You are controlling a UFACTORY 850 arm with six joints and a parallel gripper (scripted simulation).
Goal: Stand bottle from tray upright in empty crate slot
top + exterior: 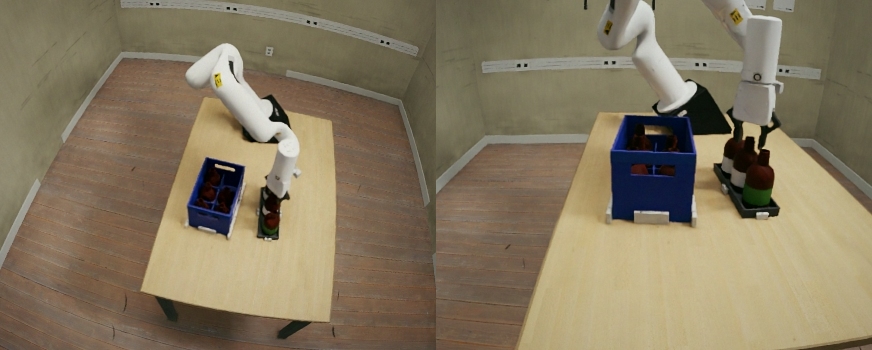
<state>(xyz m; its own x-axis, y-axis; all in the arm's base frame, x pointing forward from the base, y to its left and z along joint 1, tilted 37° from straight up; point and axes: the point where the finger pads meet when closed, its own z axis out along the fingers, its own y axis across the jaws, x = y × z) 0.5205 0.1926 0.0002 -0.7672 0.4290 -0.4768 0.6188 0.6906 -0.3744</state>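
Bottles [744, 162], rounded dark-brown glass, stand under the released pincer [751, 131] beside the boxy blue crate [653, 186].

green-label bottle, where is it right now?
In the exterior view the green-label bottle stands upright at the tray's near end, right of the blue crate, beside the white-labelled bottle.

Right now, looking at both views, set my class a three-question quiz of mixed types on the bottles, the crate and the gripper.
1. True or false: the gripper is shut on a bottle.
2. How many bottles stand in the tray?
3. Which bottle is nearest the exterior camera: A) the green-labelled bottle, B) a white-labelled one, C) one in the blue crate?

Key
1. False: its fingers stand open either side of the middle bottle's neck.
2. Three, in a row.
3. A.
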